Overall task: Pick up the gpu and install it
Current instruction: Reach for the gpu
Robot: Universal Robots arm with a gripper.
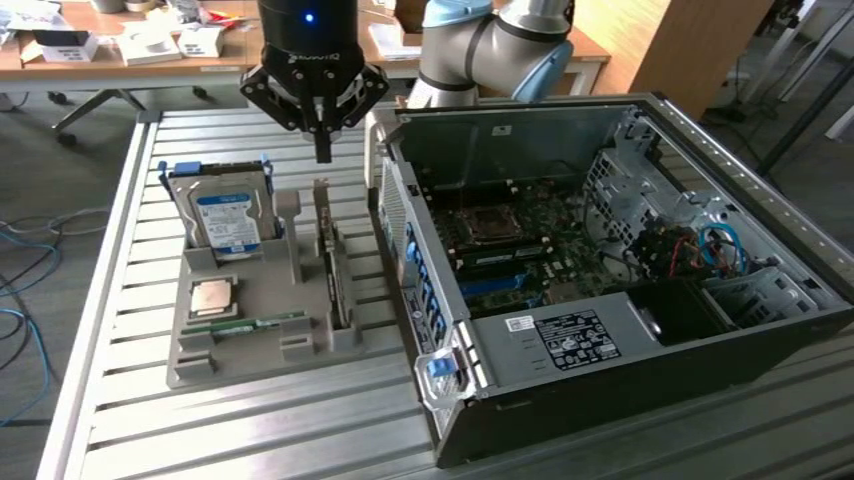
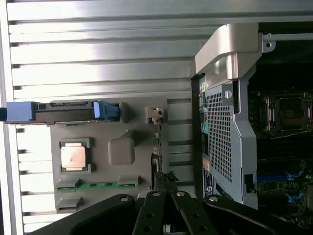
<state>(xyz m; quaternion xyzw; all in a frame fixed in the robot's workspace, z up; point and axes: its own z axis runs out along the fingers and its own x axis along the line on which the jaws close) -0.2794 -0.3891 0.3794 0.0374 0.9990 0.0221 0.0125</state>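
**Item: gpu in tray slot, not lifted; risks at pick-up**

**Tool.** The gripper (image 1: 322,150) has its fingers pressed together into one point and holds nothing. It hangs above the grey tray (image 1: 254,365), over the side of the tray where the gpu stands and clear of everything below.

**Task's thing.** The gpu (image 1: 334,270) stands on its long edge in a slot along the tray's edge beside the computer case (image 1: 587,340). In the wrist view it is a thin dark line (image 2: 157,164).

**Other contents of tray.**
- The hard drive (image 1: 227,215) stands upright at the far corner away from the case.
- The processor (image 1: 214,297) lies flat near the middle of that same side.
- The memory stick (image 1: 247,325) stands on its long edge just beside the processor, toward the near edge.

**Hazards, as judged.**
- Fingers this tight cannot straddle the card. Brought down as they are, they would press on its top edge and could tilt or damage it.
- The card is thin and tall. A grip away from its middle would probably let it swing or bind in the slot.
- The case wall is near the tray's edge, so a sideways drift could knock the card or its bracket against the sheet metal.
- Inside the case (image 2: 230,122) the board is crowded with cables. A tilted card would probably miss its socket.
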